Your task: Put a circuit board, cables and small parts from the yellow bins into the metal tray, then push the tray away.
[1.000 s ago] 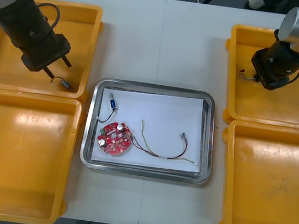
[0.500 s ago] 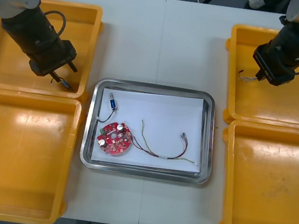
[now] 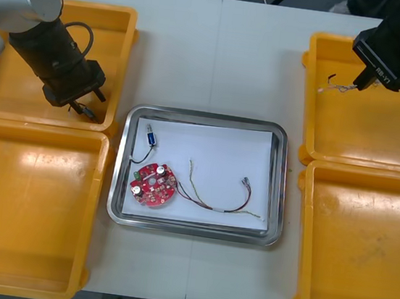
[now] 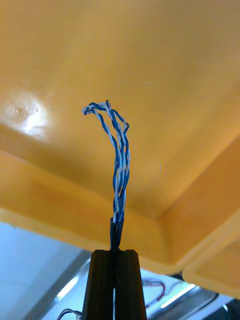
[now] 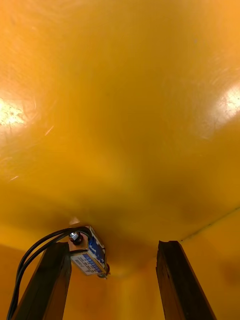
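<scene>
My right gripper point(image 3: 354, 85) hangs over the far right yellow bin point(image 3: 366, 137), shut on a twisted blue and white cable point(image 3: 330, 85) that dangles clear of the bin floor. In the right wrist view the cable point(image 4: 119, 150) rises from the closed fingers point(image 4: 102, 282). My left gripper point(image 3: 81, 105) is open, low in the near right corner of the far left yellow bin point(image 3: 3, 89). A small metal part point(image 5: 89, 256) with a blue label and a black cable lies against one finger point(image 5: 50, 280). The metal tray point(image 3: 276, 181), white inside, holds a red circuit board point(image 3: 153, 184).
Also in the tray lie a red and yellow cable point(image 3: 219, 199) and a small blue part on a black cable point(image 3: 149, 140). The near left bin point(image 3: 25, 208) and near right bin point(image 3: 362, 257) flank the tray's near half.
The right gripper has risen and moved toward the table's far edge, carrying the twisted cable up off the bin floor. The left gripper shifted closer to the bin's corner, over the small part.
</scene>
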You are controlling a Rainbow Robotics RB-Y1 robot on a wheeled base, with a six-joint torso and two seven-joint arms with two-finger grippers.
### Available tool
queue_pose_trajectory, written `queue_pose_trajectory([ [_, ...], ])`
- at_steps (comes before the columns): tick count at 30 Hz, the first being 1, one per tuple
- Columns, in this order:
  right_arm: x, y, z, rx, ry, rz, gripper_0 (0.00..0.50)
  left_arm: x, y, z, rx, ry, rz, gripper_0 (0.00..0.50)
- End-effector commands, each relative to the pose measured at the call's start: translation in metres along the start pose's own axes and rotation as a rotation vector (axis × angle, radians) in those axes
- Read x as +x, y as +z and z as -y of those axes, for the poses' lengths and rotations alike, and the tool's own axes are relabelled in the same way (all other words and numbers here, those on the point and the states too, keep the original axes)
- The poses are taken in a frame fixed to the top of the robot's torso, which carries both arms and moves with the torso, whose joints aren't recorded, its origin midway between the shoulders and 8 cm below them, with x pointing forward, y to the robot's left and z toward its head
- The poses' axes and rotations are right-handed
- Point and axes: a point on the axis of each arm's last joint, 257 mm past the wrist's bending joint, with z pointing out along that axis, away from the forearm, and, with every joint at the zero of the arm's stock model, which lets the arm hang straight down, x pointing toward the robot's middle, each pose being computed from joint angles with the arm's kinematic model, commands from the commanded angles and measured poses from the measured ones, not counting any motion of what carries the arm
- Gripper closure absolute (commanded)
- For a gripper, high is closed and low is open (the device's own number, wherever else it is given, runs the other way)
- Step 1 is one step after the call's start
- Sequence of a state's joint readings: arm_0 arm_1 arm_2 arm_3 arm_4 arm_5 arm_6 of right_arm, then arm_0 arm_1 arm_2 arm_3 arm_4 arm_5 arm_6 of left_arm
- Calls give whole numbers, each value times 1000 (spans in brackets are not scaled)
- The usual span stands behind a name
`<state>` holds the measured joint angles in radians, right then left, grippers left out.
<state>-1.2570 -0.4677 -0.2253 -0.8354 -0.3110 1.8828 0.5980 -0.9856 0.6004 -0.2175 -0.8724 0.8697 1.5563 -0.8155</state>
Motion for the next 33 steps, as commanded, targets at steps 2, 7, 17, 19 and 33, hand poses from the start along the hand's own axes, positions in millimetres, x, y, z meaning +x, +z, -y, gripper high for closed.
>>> queue_pose_trajectory([
  [2, -17, -41, -6, -120, -103, 59, 500, 4, 15, -9, -6, 68, -2, 0],
  [7, -10, -61, -18, -219, -212, 136, 500, 6, 25, -12, -13, 76, 3, 0],
  [17, 52, -73, -25, -306, -542, 255, 500, 9, 30, -19, -30, 77, -8, 0],
  [19, 65, -70, -25, -307, -598, 251, 500, 9, 30, -19, -30, 77, -8, 176],
  [33, 160, -45, -4, -198, -1321, 364, 500, 1, 13, -9, 13, 74, 13, 500],
])
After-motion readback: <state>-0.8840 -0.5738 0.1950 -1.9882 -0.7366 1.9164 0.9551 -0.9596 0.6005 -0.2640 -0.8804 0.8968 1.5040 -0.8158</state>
